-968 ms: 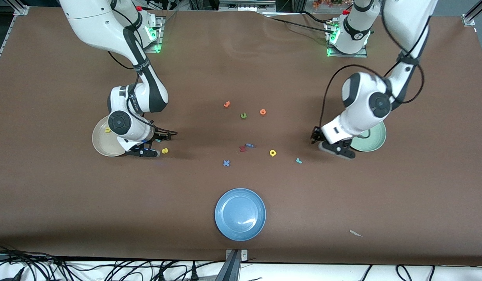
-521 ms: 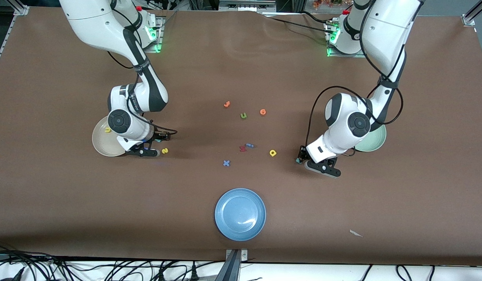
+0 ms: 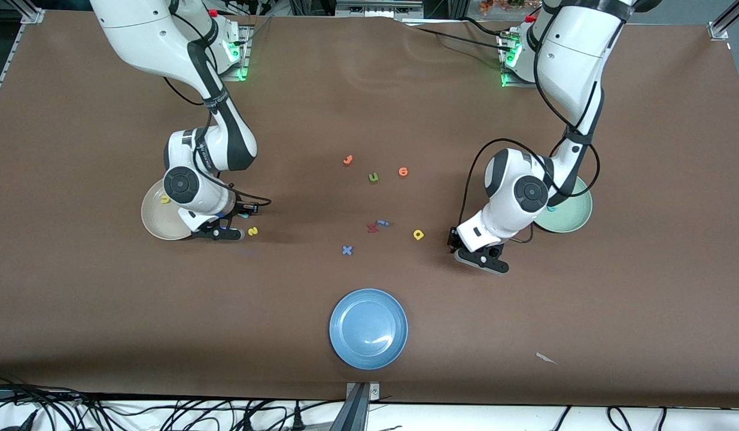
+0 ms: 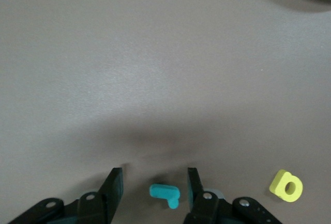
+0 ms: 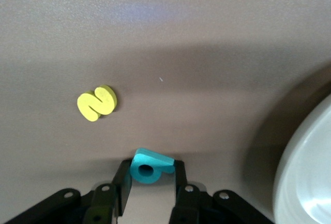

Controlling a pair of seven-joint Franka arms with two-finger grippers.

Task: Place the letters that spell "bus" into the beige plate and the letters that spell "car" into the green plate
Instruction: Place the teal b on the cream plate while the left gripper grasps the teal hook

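My right gripper (image 5: pixel 151 175) is shut on the teal "b" (image 5: pixel 149 166), which sits tilted between its fingertips beside the beige plate (image 3: pixel 155 222). A yellow "u" (image 3: pixel 164 200) lies in that plate, and the yellow "s" (image 5: pixel 96 103) lies on the table close by. My left gripper (image 4: pixel 155 190) stands open and low over the table, with the teal "r" (image 4: pixel 164 193) flat between its fingers and touching neither. The yellow "a" (image 4: pixel 285 185) lies beside it toward the table's middle. The green plate (image 3: pixel 571 220) holds a teal "c" (image 3: pixel 552 208).
A blue plate (image 3: pixel 368 328) sits near the front edge. In the table's middle lie a blue "x" (image 3: pixel 346 250), a red letter (image 3: pixel 372 227), a blue "i" (image 3: pixel 382 223), an olive "u" (image 3: pixel 373 177) and two orange letters (image 3: pixel 347 160). A paper scrap (image 3: pixel 546 358) lies toward the left arm's end.
The left arm swung from the green plate toward the table's middle and came down round the teal "r". The right gripper closed on the teal "b".
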